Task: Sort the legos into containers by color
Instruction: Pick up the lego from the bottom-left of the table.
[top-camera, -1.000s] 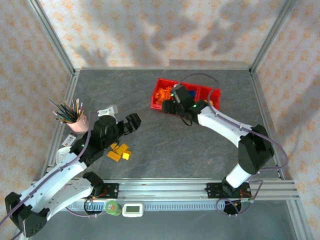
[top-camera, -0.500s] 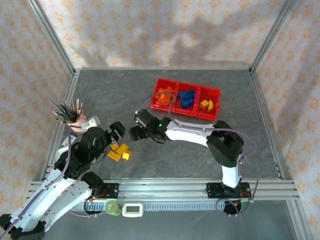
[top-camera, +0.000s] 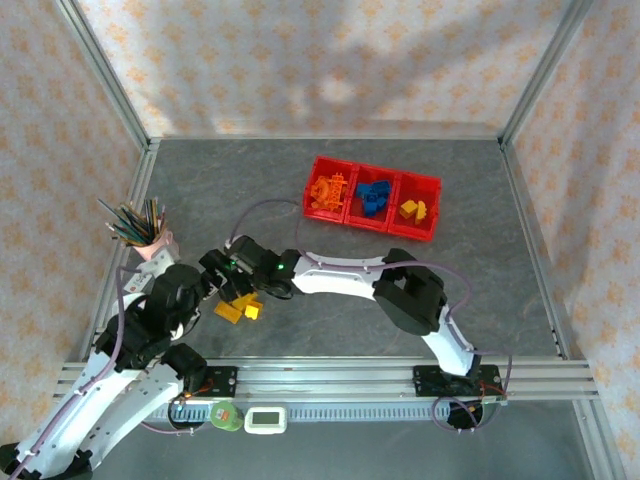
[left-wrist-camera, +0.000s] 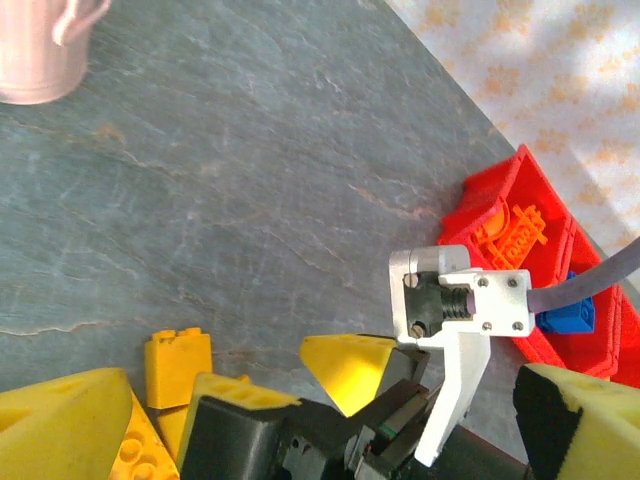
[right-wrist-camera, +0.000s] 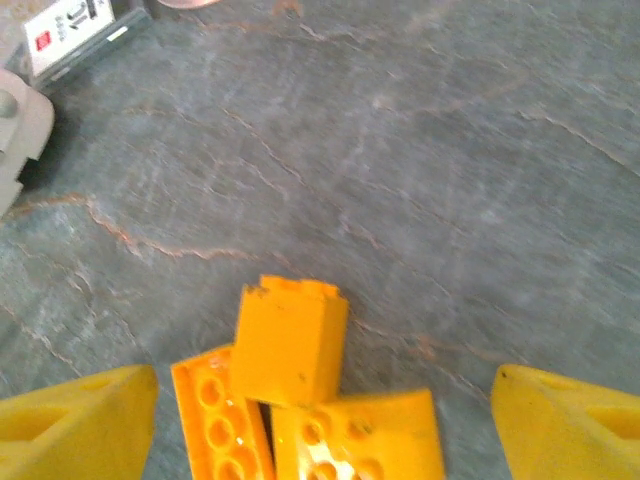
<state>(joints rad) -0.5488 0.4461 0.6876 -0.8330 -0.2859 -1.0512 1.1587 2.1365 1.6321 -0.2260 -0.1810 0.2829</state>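
Your right claw is spread wide, one yellow fingertip at each side of a small heap of yellow bricks. One brick stands upright and rests against two flatter pieces that lie on the table. From above, this heap sits near and to the left, and your right arm reaches across the table to it.

Your left claw is also wide open, just left of the heap, and its wrist camera looks at the right claw's white bracket close in front.

The red tray lies far and right of centre, well apart from the heap. Its left bin holds orange bricks, the middle bin blue bricks, the right bin a few yellow pieces.

A pink cup of pencils stands at the left edge.
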